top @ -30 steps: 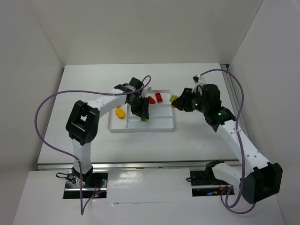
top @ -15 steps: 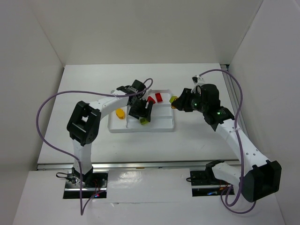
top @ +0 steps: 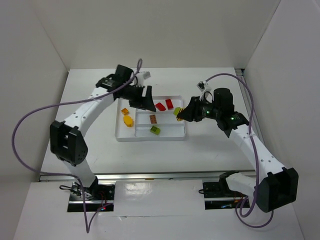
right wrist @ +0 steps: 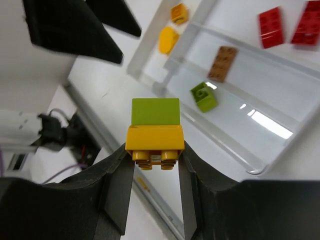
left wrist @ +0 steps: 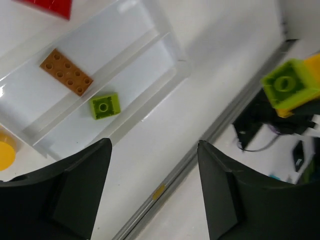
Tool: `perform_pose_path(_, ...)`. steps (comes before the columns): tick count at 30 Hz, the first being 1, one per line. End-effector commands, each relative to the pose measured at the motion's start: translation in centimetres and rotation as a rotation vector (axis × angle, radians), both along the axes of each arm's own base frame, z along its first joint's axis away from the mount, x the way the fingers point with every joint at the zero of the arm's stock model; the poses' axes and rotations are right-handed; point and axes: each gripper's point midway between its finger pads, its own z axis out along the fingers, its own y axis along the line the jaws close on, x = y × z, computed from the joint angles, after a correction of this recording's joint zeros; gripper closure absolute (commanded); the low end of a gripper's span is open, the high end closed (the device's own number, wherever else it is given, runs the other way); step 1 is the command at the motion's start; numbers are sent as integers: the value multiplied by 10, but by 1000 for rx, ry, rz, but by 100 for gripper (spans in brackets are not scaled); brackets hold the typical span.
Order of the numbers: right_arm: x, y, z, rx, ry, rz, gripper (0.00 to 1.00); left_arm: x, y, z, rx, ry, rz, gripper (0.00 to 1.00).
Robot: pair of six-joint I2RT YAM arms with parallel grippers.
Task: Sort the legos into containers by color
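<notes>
The left gripper (left wrist: 152, 150) was held spread, empty — a green-and-yellow brick pair (right wrist: 155, 114) was pinched in the right gripper (right wrist: 154, 151).

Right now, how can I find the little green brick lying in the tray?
Find the white tray on the table. In its long front strip, nearest the robot, the small lime-green brick lies alone. The brown brick next door is longer, and the other green brick is stacked on a yellow brick in the right hand.
</notes>
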Motion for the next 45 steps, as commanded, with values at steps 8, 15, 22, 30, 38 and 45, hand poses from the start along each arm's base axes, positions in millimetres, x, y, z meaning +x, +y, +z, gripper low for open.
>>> perform_pose_path(8,-54,38,67,242,-103,529,82,-75,-21,109,-685,-109,-524,0)
perform_pose_path(15,-56,40,78,269,-121,567,82,-89,-40,116,-736,-100,-645,0)
perform_pose_path(22,-60,43,81,279,-123,585,80,-102,-57,120,-761,-93,-714,2)
perform_pose_path(30,-57,50,71,258,-102,589,80,-100,-69,116,-755,-62,-709,0)
perform_pose_path(38,-51,51,61,242,-78,569,80,-104,-75,120,-755,-77,-725,22)
perform_pose_path(45,-53,53,59,236,-76,571,80,-104,-79,124,-758,-76,-734,44)
